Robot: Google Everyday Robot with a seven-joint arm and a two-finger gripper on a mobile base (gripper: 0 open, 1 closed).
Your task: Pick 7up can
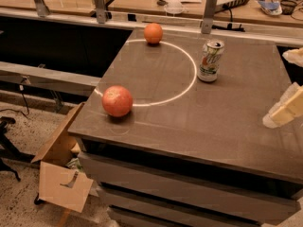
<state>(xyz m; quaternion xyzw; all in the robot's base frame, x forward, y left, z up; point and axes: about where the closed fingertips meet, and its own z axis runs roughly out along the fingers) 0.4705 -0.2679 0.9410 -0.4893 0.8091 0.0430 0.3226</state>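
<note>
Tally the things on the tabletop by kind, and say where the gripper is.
Cans: 1, the 7up can, upright.
Round fruits: 2, a small orange fruit at the far edge, a bigger reddish fruit front left.
Total: 3.
The gripper is at the right edge of view, over the table, apart from the can.

- The gripper (283, 111) enters at the right edge of the view, and only part of it is in frame.
- Its largest visible part is a blocky, slab-like piece in pale cream-yellow, with flat faces and straight edges.
- The lower left end of that slab finishes in a rounded, paler, whitish tip.
- Higher up on the same edge is a smaller off-white piece (294, 56) with a soft, rounded outline.
- Both surfaces look plain and matte.
</note>
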